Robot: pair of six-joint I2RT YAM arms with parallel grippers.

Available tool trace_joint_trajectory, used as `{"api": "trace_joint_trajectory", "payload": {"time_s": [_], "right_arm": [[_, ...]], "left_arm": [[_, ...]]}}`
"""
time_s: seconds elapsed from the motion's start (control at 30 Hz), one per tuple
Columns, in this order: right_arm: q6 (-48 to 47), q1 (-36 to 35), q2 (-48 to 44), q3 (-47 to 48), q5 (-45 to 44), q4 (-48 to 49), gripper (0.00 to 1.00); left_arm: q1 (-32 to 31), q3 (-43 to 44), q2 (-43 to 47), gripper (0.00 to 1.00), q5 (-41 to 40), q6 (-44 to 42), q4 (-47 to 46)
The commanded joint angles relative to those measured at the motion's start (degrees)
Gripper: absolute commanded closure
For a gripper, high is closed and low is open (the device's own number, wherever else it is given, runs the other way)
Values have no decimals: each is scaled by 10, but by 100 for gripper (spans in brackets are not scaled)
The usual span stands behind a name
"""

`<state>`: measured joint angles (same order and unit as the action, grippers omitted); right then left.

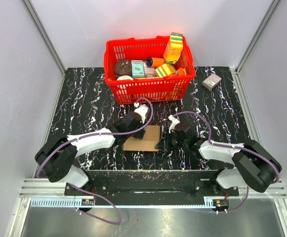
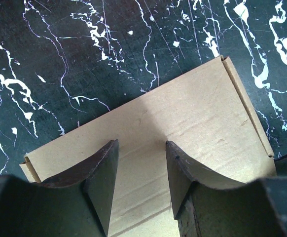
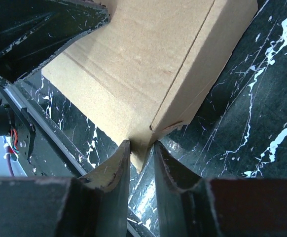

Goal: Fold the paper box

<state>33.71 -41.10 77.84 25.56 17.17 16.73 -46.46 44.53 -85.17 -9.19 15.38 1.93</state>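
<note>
The left hand [image 2: 142,145], half wide, rests over the paper box [image 2: 197,113], probably to steady it; the right hand [image 3: 141,148], narrow, straddles its corner, grip uncertain.

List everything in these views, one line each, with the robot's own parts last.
paper box: one, plain brown, lying at the table's centre between the two tools.
basket: one, red, at the table's far edge.
packaged goods: several, mixed colours, inside the basket; exact count unclear.
small box: one, grey-pink, on the table to the right of the basket.
table: one, black with white veins.
left tool: one, dark, open, over the paper box's top face.
right tool: one, dark, fingers on either side of a corner of the paper box; grip unclear.
</note>
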Motion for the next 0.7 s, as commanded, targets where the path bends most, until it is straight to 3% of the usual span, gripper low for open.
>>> {"api": "trace_joint_trajectory", "payload": {"time_s": [0.0, 0.67], "right_arm": [[13, 5, -2, 7, 8, 81, 73], [-37, 6, 12, 2, -29, 70, 74]], "left_arm": [[-7, -14, -26, 54, 65, 21, 32], [-7, -16, -33, 54, 69, 22, 26]]}}
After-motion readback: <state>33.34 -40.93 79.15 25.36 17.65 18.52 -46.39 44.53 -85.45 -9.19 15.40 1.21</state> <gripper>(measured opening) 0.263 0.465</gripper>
